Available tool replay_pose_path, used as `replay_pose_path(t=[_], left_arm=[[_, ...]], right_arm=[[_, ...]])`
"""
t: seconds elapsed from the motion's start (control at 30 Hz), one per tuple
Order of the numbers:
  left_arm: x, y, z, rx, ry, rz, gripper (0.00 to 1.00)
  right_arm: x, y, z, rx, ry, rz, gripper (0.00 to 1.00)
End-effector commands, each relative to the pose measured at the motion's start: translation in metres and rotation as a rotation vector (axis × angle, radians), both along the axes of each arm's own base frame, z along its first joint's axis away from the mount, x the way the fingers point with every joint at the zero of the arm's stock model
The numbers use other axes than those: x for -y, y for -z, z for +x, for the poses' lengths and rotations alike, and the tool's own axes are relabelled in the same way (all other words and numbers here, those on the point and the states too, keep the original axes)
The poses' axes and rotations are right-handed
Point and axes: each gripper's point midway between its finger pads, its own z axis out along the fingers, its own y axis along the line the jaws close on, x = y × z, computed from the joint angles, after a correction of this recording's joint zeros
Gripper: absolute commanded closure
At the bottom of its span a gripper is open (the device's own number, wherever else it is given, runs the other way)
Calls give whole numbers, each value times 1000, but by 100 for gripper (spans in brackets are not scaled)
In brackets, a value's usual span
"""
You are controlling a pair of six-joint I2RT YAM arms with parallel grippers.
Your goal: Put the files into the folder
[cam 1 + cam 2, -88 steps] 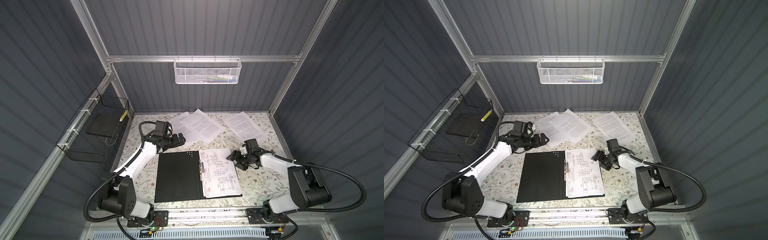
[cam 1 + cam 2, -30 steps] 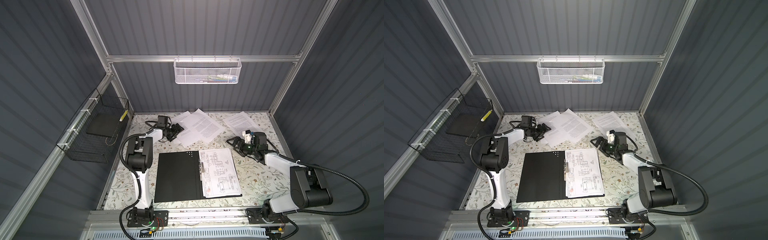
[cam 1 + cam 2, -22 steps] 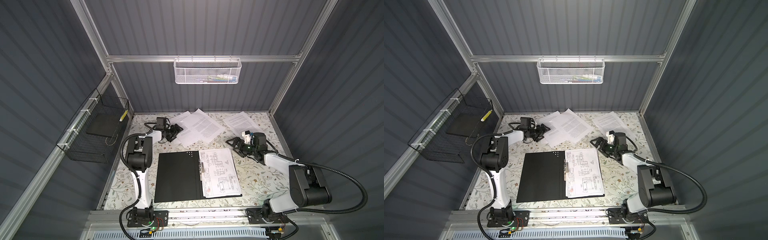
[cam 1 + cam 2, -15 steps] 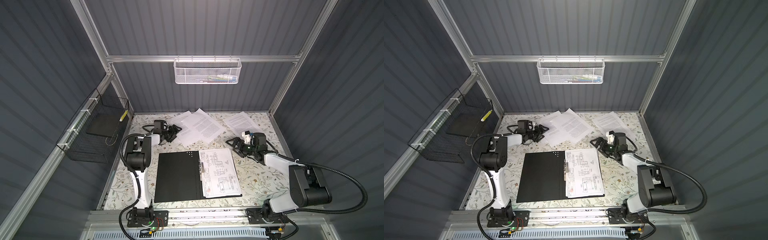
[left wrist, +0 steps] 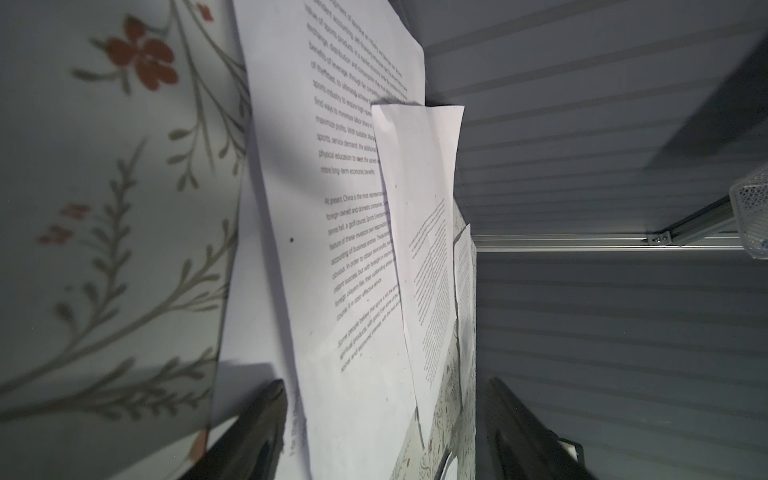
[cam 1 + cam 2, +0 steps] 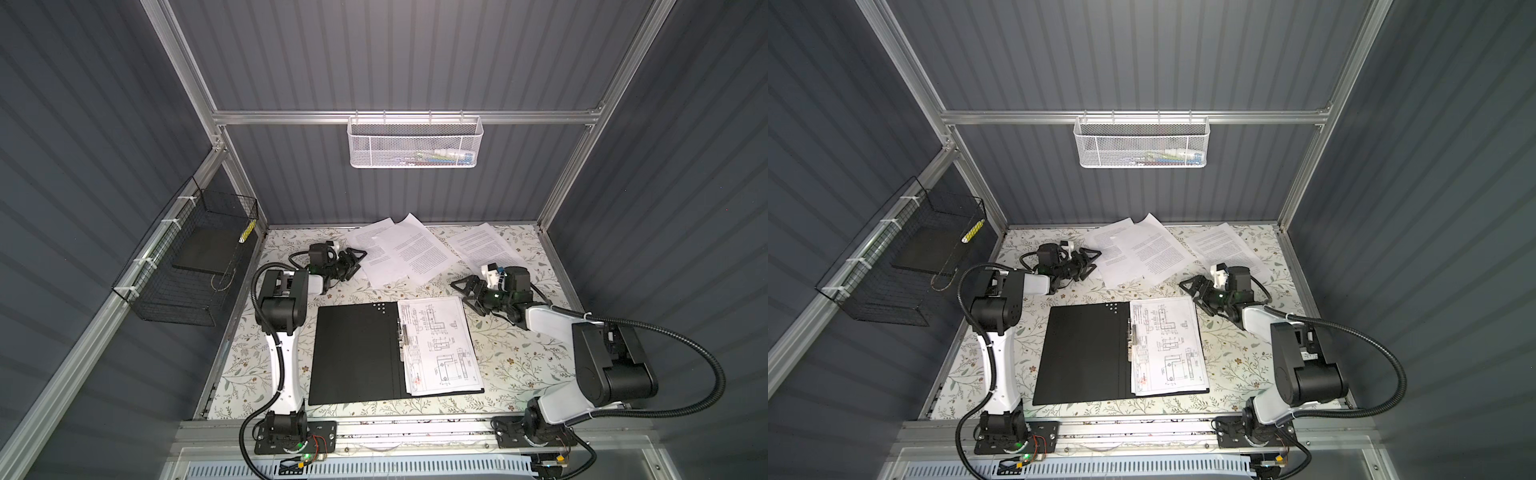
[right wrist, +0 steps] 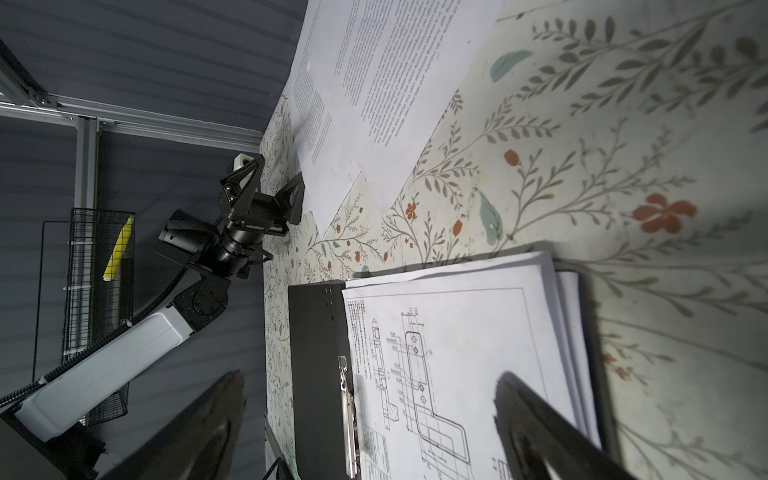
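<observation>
Top views: folder [image 6: 353, 353] lies open flat on tabletop [image 6: 511, 361], black inside up. Drawing sheet [image 6: 440, 340] on folder's right half. Text sheets [image 6: 415, 253] loose behind folder. Left claw [image 6: 353, 262] behind folder, at text sheets' edge. Right claw [image 6: 467, 289] just beside folder's far right corner.

Left wrist: left claw jaws wide apart, sheet edge between them, not gripped.

Right wrist: right claw wide open, empty, near folder's far corner.

Your top views look steeply down from high, sharing the whole table [image 6: 519, 357], left wrist skims the loose sheets [image 5: 353, 249] close up, right wrist, low by the folder [image 7: 316, 353], shares them.
</observation>
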Motion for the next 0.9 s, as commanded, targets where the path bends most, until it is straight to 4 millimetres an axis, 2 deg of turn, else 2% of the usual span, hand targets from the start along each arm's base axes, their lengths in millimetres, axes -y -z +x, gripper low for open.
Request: replay_pose_path(t=[0.0, 0.27, 0.4, 0.47, 0.5, 0.53, 0.57, 0.77, 0.87], left_arm=[[10, 22, -4, -67, 26, -31, 24], [32, 12, 0, -38, 88, -52, 24], [41, -3, 4, 10, 100, -95, 24], [46, -4, 3, 11, 110, -100, 25], [49, -17, 11, 42, 111, -96, 25], [50, -16, 13, 38, 104, -87, 26], [49, -14, 14, 31, 95, -80, 29], [44, 3, 24, -29, 43, -49, 58], [41, 12, 27, -63, 18, -37, 76]], right_arm=[[-2, 0, 0, 2, -10, 27, 5], [-1, -2, 0, 13, -17, -1, 1], [-3, 1, -1, 3, -22, 13, 1], [-3, 2, -1, 2, -25, 18, 1], [-3, 3, -2, 0, -26, 18, 2], [-3, 3, -2, -1, -25, 17, 2], [-3, 3, -1, 1, -26, 18, 2], [-2, -2, -3, 24, -22, 15, 3], [4, -9, -4, 66, -1, -28, 1]])
